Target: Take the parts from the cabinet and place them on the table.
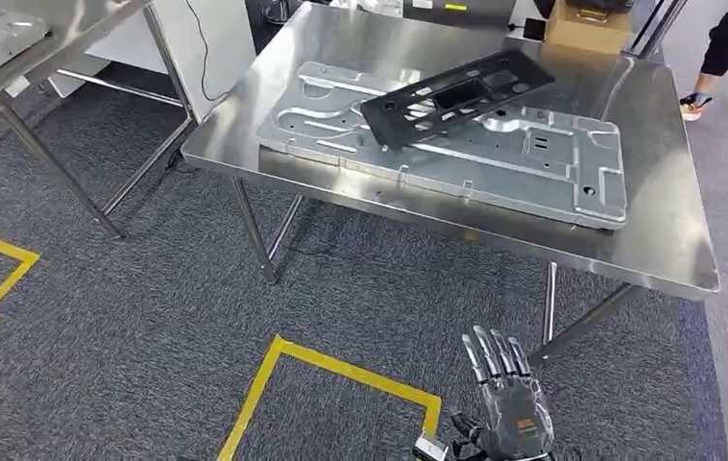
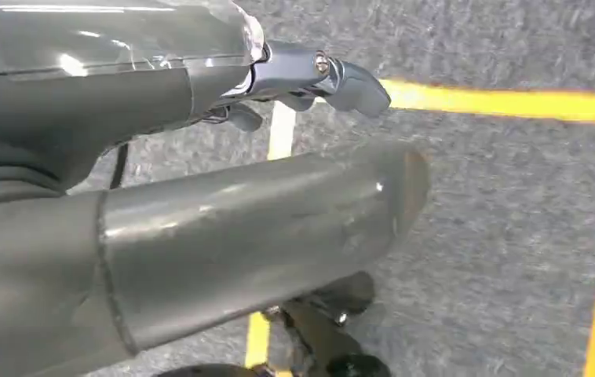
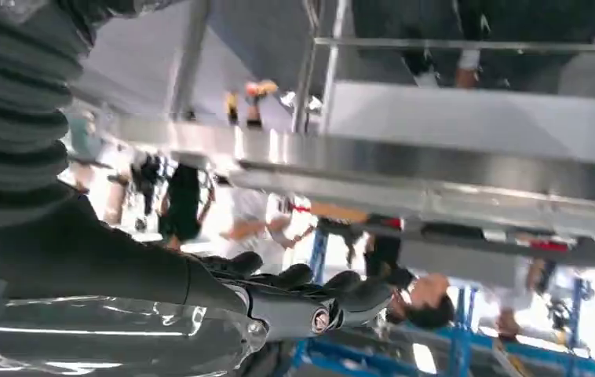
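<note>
Right hand (image 1: 506, 403) low beside table, fingers spread, holding nothing. Left hand (image 2: 310, 82) hangs over carpet, fingers partly curled; state unclear. Black part (image 1: 456, 96) lies across grey metal panel (image 1: 533, 158) on steel table (image 1: 667, 240). Placement looks done; next likely turn to cabinet for another part.

Right hand (image 1: 509, 408) low, fingers spread and empty; left hand (image 2: 310, 78) empty too.

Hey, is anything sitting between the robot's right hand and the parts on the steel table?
Nothing visible blocks it. The right hand hangs low over the carpet, in front of and below the table, holding nothing. The black part lies across the silver panel on the tabletop; only open space and the table's near edge lie between.
</note>
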